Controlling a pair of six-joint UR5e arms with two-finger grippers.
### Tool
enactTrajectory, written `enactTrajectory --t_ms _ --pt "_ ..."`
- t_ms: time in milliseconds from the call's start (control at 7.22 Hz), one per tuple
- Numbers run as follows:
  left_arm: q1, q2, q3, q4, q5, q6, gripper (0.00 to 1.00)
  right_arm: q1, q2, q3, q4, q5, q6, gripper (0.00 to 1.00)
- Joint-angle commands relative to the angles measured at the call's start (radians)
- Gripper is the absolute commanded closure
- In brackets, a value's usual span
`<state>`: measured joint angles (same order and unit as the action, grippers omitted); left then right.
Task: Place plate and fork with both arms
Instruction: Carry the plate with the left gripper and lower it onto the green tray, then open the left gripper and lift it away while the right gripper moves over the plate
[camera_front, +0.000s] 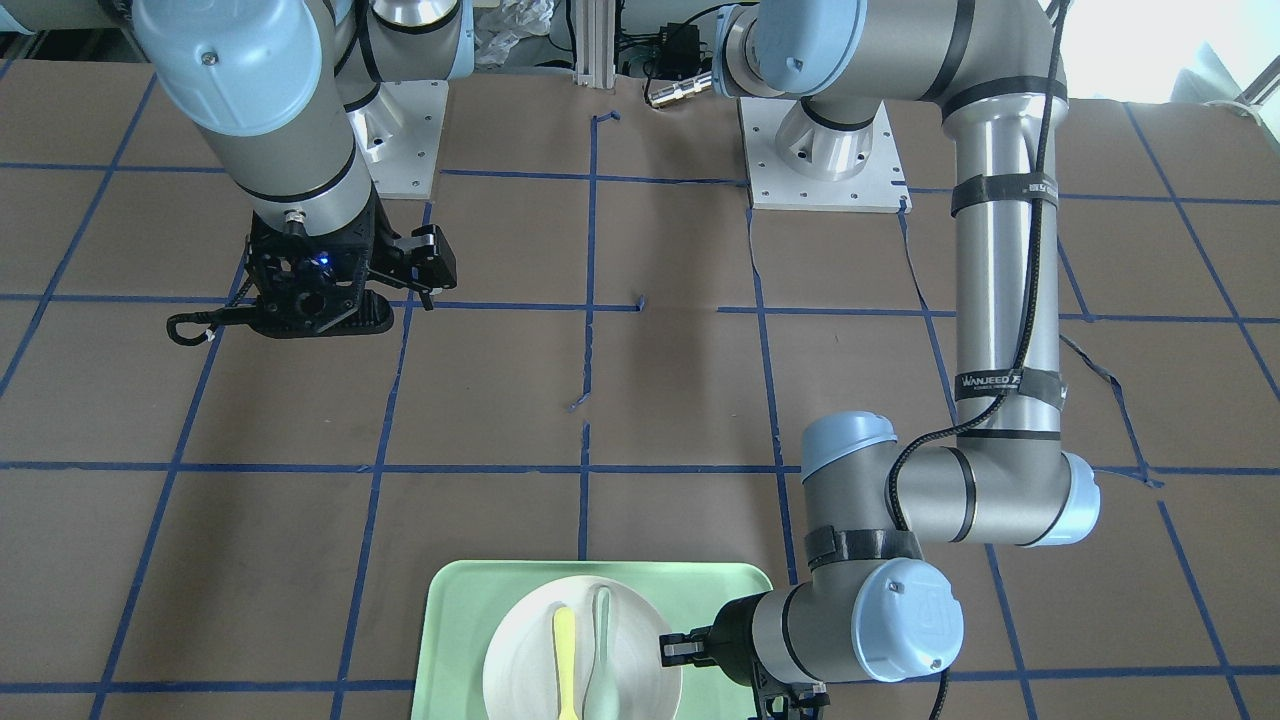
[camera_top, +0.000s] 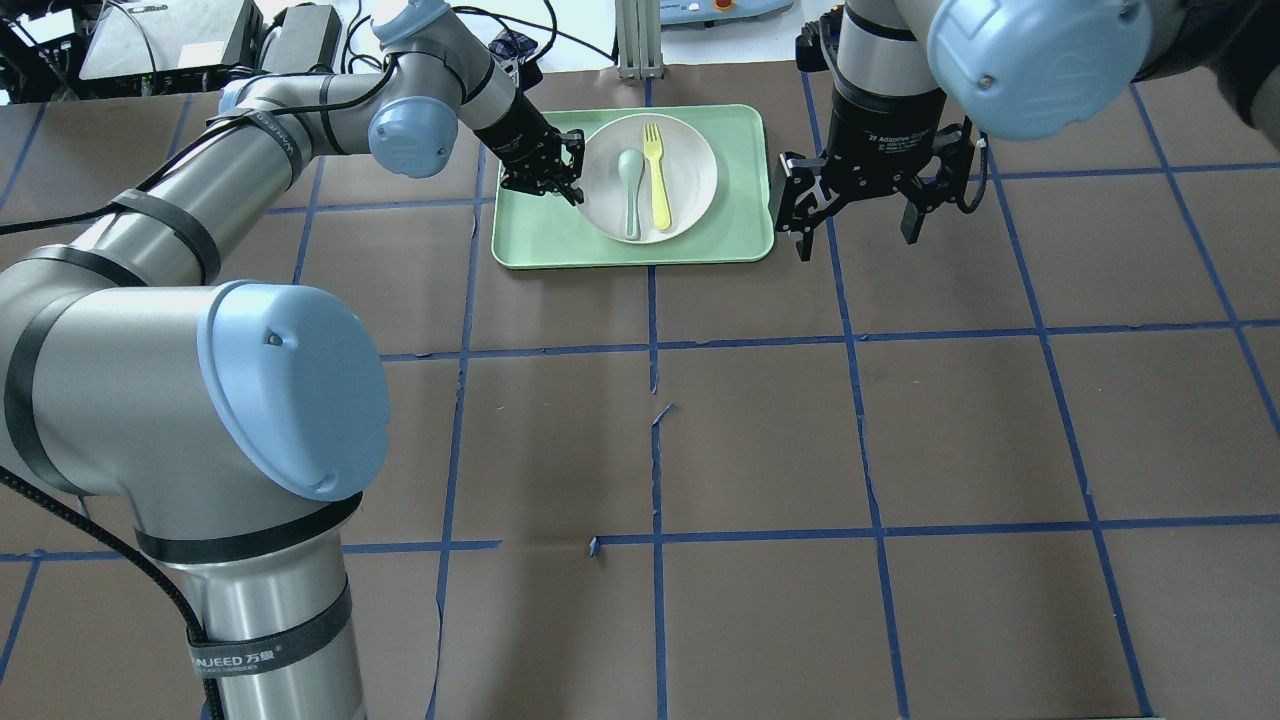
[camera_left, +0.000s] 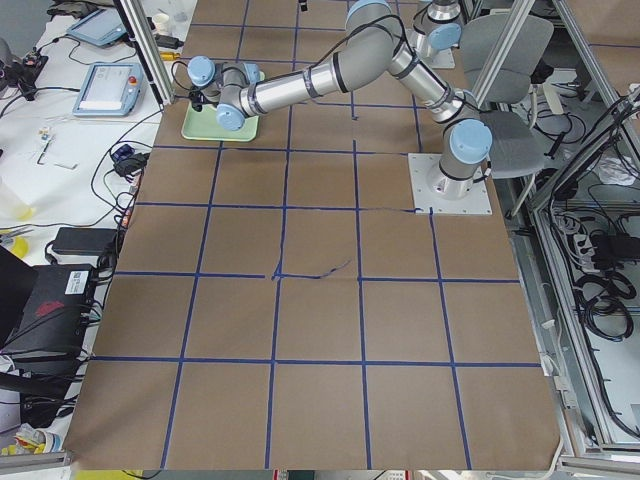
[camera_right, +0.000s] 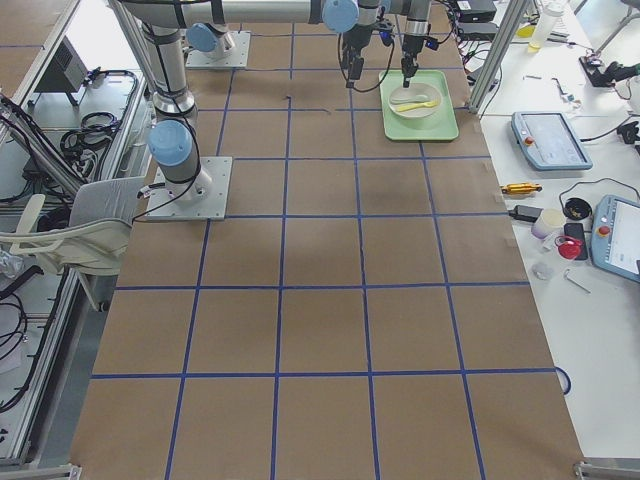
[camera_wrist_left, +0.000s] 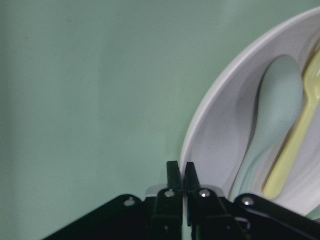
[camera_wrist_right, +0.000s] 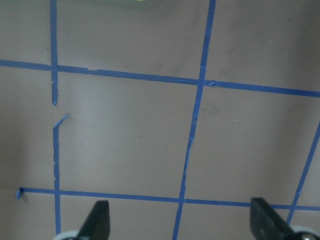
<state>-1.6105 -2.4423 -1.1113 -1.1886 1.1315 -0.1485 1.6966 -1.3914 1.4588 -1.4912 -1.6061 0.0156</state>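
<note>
The white plate (camera_top: 695, 155) lies on the mint-green tray (camera_top: 740, 240) at the table's far middle. The pale yellow fork (camera_top: 657, 175) and a grey-green spoon (camera_top: 631, 190) lie side by side on the plate. My left gripper (camera_top: 570, 182) is at the plate's left rim. In the left wrist view its fingers (camera_wrist_left: 173, 175) are pinched together on the plate's rim (camera_wrist_left: 200, 135), with the spoon just beyond. My right gripper (camera_top: 860, 215) hangs open and empty over bare table to the right of the tray. Its fingertips (camera_wrist_right: 99, 220) stand wide apart.
The table is brown paper with a blue tape grid. The arm bases (camera_front: 820, 150) stand on the robot's side. The tray also shows in the front view (camera_front: 450, 620), at the table's operator-side edge.
</note>
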Motion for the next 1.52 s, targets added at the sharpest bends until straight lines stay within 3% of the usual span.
enactTrajectory --t_ms 0,139,277,416,554,831,970,1108,1247,1386 --pt "-0.003 0.009 -0.005 0.000 0.002 0.000 0.35 0.000 0.000 0.000 -0.003 0.000 -0.002 0.00" --pt "-0.006 0.017 -0.010 0.000 0.004 -0.002 0.24 0.000 0.000 0.000 -0.004 0.000 -0.002 0.00" --pt "-0.011 0.031 -0.015 -0.002 0.007 -0.011 0.18 0.002 0.000 0.000 -0.009 0.003 0.000 0.00" --pt "-0.014 0.070 -0.018 -0.015 0.036 -0.014 0.04 0.002 0.002 -0.002 -0.039 0.005 -0.002 0.00" --pt "-0.022 0.119 -0.040 -0.026 0.168 -0.010 0.00 0.002 0.037 -0.006 -0.134 0.003 0.010 0.00" --pt "-0.019 0.233 -0.154 -0.095 0.308 0.021 0.00 0.002 0.089 -0.017 -0.228 0.014 0.015 0.00" --pt "-0.005 0.287 -0.198 -0.183 0.395 0.129 0.00 0.002 0.122 -0.018 -0.247 0.015 0.059 0.00" --pt "0.006 0.348 -0.211 -0.303 0.507 0.220 0.00 0.003 0.162 -0.021 -0.353 0.017 0.066 0.00" --pt "0.027 0.394 -0.212 -0.386 0.536 0.228 0.00 0.003 0.198 -0.025 -0.427 0.018 0.058 0.00" --pt "0.056 0.429 -0.220 -0.451 0.536 0.231 0.00 0.005 0.240 -0.056 -0.431 0.020 0.052 0.00"
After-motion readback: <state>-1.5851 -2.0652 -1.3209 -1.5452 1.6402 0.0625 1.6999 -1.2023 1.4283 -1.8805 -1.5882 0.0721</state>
